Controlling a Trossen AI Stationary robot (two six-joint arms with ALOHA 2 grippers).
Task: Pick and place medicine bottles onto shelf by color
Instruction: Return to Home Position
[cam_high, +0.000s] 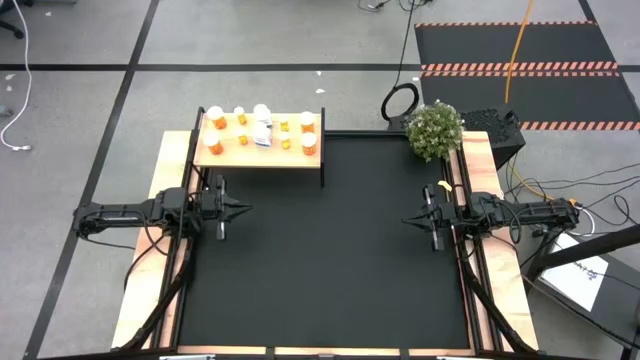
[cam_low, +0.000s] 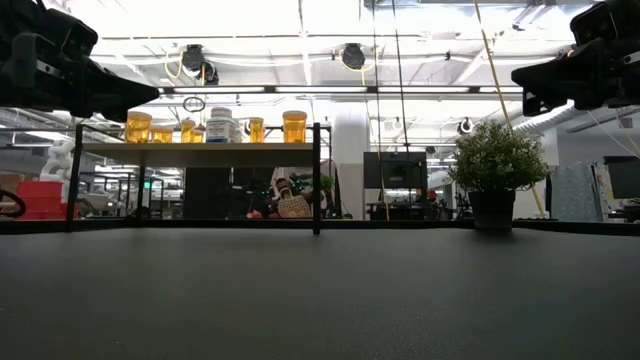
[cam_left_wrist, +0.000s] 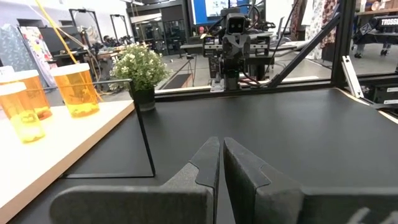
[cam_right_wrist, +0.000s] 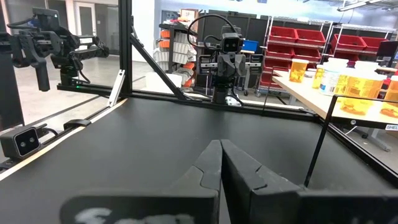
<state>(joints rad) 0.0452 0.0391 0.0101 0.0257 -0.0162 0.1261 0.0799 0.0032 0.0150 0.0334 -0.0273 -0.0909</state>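
The shelf (cam_high: 262, 155), a light-wood board on thin black legs, stands at the mat's far left corner. Several orange medicine bottles with white caps (cam_high: 214, 118) and a few white ones (cam_high: 262, 130) stand upright on its top; in the low view they line up along the board (cam_low: 293, 126). My left gripper (cam_high: 245, 209) hangs shut at the mat's left edge, pointing level toward the right. My right gripper (cam_high: 407, 221) hangs shut at the mat's right edge, pointing level toward the left. Both hold nothing, as their wrist views show (cam_left_wrist: 221, 163) (cam_right_wrist: 221, 163).
A potted green plant (cam_high: 435, 130) stands at the mat's far right corner. The black mat (cam_high: 330, 260) lies between the two arms. Light-wood strips (cam_high: 140, 290) run along both sides of the mat.
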